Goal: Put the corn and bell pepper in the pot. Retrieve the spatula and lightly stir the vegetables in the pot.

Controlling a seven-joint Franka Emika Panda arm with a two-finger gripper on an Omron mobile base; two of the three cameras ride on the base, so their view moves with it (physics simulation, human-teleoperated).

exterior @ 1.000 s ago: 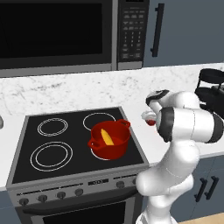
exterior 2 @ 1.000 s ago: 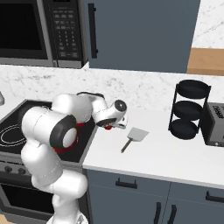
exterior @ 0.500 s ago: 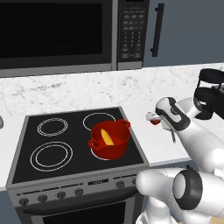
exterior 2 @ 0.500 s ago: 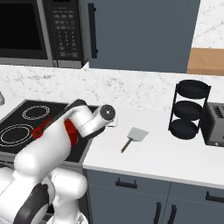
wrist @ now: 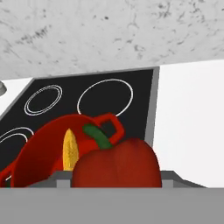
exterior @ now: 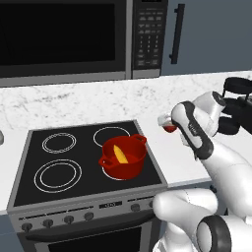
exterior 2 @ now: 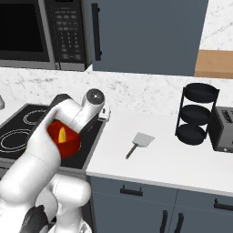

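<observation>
Red pot (exterior: pixel 123 158) on stove (corn (exterior: pixel 118 153) inside), red bell pepper (wrist: pixel 117 163) aloft — spatula (exterior 2: pixel 139 143) on counter.

White arm folded forward, end effector (exterior: pixel 167 124) apparently clamped on something red, fingers hidden.

The pot (exterior: pixel 123 158) sits on the front right burner of the stove (exterior: pixel 59 152), with the corn (exterior: pixel 119 153) inside it. The spatula (exterior 2: pixel 139 143) lies on the surface (exterior 2: pixel 173 154) right of the stove, a tiered rack (exterior 2: pixel 196 113) and toaster (exterior 2: pixel 223 129) farther right.
</observation>
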